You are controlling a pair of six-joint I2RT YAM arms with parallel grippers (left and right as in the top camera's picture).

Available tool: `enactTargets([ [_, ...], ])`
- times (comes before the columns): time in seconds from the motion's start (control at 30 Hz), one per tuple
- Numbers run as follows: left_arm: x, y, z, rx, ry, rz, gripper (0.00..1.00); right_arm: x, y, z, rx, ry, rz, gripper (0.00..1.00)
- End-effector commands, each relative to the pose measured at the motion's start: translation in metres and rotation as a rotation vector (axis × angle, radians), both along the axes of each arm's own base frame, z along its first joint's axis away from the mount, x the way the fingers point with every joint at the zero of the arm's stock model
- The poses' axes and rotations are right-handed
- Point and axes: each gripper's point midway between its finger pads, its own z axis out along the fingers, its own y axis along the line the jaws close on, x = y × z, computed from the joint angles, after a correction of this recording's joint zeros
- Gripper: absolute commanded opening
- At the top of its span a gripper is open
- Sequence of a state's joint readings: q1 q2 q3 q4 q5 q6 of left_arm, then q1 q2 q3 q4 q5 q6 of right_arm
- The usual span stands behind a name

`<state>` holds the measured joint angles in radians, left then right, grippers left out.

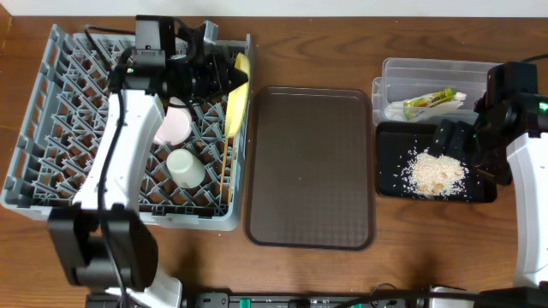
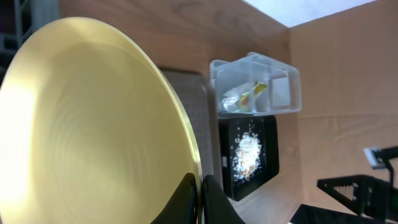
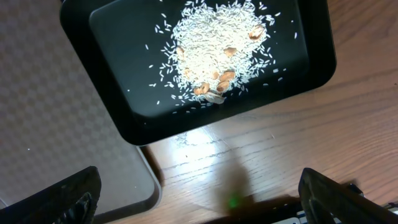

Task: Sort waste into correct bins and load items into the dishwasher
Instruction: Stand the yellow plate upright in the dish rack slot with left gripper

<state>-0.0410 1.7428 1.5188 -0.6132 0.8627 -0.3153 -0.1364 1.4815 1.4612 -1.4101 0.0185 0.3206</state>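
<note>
My left gripper (image 1: 224, 79) is shut on the rim of the pale-yellow plate (image 1: 239, 92), holding it on edge over the right side of the grey dish rack (image 1: 51, 128). In the left wrist view the plate (image 2: 93, 124) fills the left half of the frame, with the fingers (image 2: 200, 200) pinching its edge. A white bowl (image 1: 174, 126), a white cup (image 1: 185, 168) and thin wooden chopsticks (image 1: 224, 167) sit in the rack. The light-blue bowl is not visible. My right gripper (image 1: 454, 137) is open and empty above the black tray (image 1: 390, 162), which holds rice scraps (image 1: 435, 174). The clear tub (image 1: 428, 67) holds the wrapper (image 1: 432, 99) and napkin (image 1: 402, 111).
The brown serving tray (image 1: 310, 167) lies between the rack and the bins. In the right wrist view, the black tray (image 3: 112, 37) and rice (image 3: 217, 50) are below my wide-open fingers (image 3: 199, 193), with the brown tray's corner (image 3: 56, 124) at left.
</note>
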Motion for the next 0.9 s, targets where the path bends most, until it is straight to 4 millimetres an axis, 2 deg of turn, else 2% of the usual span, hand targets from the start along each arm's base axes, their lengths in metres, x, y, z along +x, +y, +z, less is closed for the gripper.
enactTargets([
  [0.0, 0.010, 0.011, -0.019, -0.021, 0.039, 0.011, 0.08, -0.002, -0.003, 0.005, -0.012, -0.014, 0.008, 0.99],
  [0.03, 0.013, 0.016, -0.026, -0.009, 0.051, 0.026, 0.17, -0.003, -0.003, 0.005, -0.011, -0.013, 0.008, 0.99],
  [0.07, 0.016, 0.021, -0.031, 0.005, 0.059, 0.043, 0.33, -0.003, -0.003, 0.005, -0.011, -0.011, 0.008, 0.99],
  [0.13, 0.021, 0.035, -0.034, 0.074, 0.036, 0.088, 0.50, -0.003, -0.003, 0.005, -0.011, -0.012, 0.008, 0.99],
  [0.2, 0.022, 0.046, -0.027, 0.151, -0.005, 0.123, 0.62, -0.002, -0.003, 0.005, -0.011, -0.014, 0.008, 0.99],
  [0.23, 0.020, 0.051, -0.022, 0.182, -0.022, 0.141, 0.64, -0.002, -0.003, 0.005, -0.011, -0.015, 0.008, 0.99],
  [0.33, 0.006, 0.068, 0.004, 0.300, -0.093, 0.187, 0.75, 0.006, -0.003, 0.007, -0.012, -0.050, 0.009, 0.99],
  [0.4, -0.013, 0.084, 0.018, 0.406, -0.092, 0.252, 0.75, 0.020, 0.000, 0.009, 0.008, -0.108, 0.014, 0.99],
  [0.43, -0.022, 0.089, 0.020, 0.450, -0.082, 0.274, 0.81, 0.030, 0.004, 0.012, 0.026, -0.150, 0.027, 0.99],
  [0.47, -0.045, 0.098, 0.019, 0.543, -0.031, 0.297, 0.84, 0.056, 0.019, 0.021, 0.074, -0.263, 0.120, 0.99],
  [0.5, -0.053, 0.101, 0.015, 0.574, -0.003, 0.299, 0.84, 0.067, 0.030, 0.027, 0.098, -0.319, 0.185, 0.99],
  [0.6, -0.082, 0.114, -0.004, 0.683, 0.131, 0.293, 0.85, 0.084, 0.049, 0.036, 0.095, -0.397, 0.310, 0.99],
  [0.7, -0.110, 0.123, -0.019, 0.747, 0.255, 0.268, 0.86, 0.087, 0.058, 0.035, 0.059, -0.399, 0.372, 0.99],
  [0.87, -0.153, 0.124, -0.027, 0.775, 0.412, 0.209, 0.86, 0.058, 0.054, 0.023, 0.051, -0.272, 0.362, 0.99],
])
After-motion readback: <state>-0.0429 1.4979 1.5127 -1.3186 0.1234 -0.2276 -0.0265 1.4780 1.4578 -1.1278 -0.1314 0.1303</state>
